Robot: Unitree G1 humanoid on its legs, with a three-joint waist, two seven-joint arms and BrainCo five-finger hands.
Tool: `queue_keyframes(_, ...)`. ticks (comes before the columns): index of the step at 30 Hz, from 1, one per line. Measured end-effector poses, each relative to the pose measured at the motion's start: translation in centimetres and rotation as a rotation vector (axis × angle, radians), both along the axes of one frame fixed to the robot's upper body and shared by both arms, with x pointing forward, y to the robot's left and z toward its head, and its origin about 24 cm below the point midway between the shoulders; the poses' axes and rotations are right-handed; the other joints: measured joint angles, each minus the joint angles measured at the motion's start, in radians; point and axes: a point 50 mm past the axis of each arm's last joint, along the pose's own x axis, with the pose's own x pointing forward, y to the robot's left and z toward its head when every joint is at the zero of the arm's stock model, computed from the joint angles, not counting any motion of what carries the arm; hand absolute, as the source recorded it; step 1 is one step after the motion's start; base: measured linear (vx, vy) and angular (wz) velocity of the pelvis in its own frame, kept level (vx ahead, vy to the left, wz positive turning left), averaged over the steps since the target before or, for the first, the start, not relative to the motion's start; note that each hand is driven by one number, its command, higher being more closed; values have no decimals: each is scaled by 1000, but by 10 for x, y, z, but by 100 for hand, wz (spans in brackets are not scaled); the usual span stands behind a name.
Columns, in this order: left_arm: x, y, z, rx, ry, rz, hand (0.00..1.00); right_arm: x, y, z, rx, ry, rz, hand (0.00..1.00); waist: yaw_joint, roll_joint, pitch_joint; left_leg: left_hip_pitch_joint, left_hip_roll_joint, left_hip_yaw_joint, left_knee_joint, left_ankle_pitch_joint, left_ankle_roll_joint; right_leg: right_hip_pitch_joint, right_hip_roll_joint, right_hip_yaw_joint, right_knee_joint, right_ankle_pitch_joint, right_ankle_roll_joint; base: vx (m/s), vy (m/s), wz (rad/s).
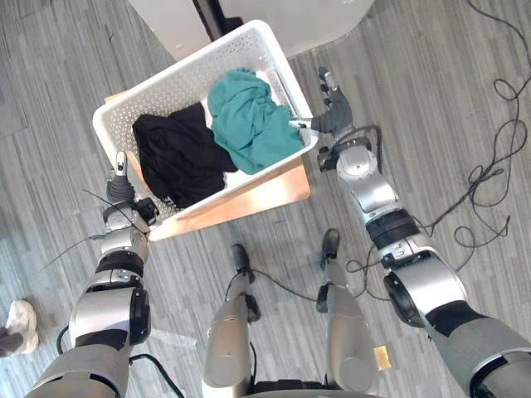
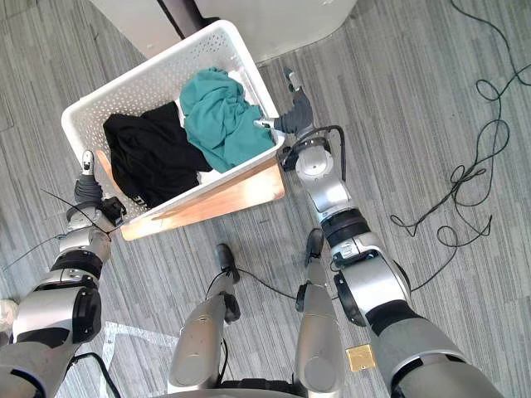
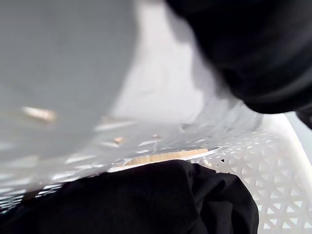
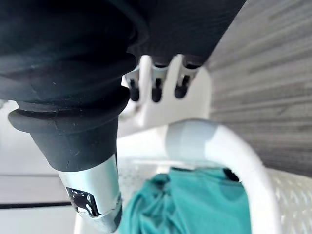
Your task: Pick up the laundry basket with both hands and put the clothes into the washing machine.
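White perforated laundry basket [image 1: 158, 91] sits on wooden stool [image 1: 265, 191]. Contents: black clothes [image 1: 178, 153] in basket's L half, teal garment [image 1: 249, 116] in R half, lying up against R rim. R hand [image 1: 334, 112] at basket's R end: fingers relaxed outside wall, thumb over rim, nothing clasped. L hand [image 1: 122, 189] against basket's L near corner; grip cannot tell. White appliance [image 1: 290, 16] just beyond basket's far side.

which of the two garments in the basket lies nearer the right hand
The teal garment, beside the right hand; the black garment lies toward the left hand.
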Motion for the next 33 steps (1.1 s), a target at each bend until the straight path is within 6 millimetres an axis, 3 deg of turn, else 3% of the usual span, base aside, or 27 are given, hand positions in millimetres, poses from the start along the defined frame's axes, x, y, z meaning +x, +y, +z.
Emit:
queue_keyframes(14, 10, -8, 24, 50, -91, -28, 0, 12, -3, 3, 9, 60, -44, 0, 25, 3, -2, -41, 3, -38, -48, 44, -3, -38, 7, -35, 0, 3, -2, -10, -8, 6)
queue_keyframes(21, 19, -16, 45, 83, -144, -67, 0, 15, -8, 21, 15, 27, -61, 0, 27, 7, -4, -87, -1, -58, -50, 57, -5, -72, -1, -52, 2, 6, -1, -46, -8, 9)
queue_keyframes(27, 24, -23, 54, 132, -146, -100, 0, 16, -14, 23, 66, 33, -58, 0, 28, 7, -4, -94, -14, -52, -52, 63, 0, -92, -14, -41, 17, 10, 4, -40, -4, 0)
queue_keyframes(28, 25, -24, 56, 148, -138, -106, 100, 16, -15, 21, 89, 41, -51, 0, 28, 7, -4, -93, -17, -50, -52, 63, 0, -92, -17, -39, 18, 11, 5, 0, 0, 0)
queue_keyframes(29, 26, -25, 56, 155, -133, -110, 100, 16, -16, 21, 98, 43, -52, 100, 28, 7, -4, -93, -18, -50, -52, 63, 0, -92, -18, -39, 19, 11, 5, 0, 0, 0)
queue_keyframes(33, 30, -28, 61, 206, -80, -121, 100, 17, -21, 17, 102, 57, -62, 100, 25, 7, -4, -84, -24, -47, -51, 64, 1, -91, -25, -35, 33, 11, 5, 0, 0, 0)
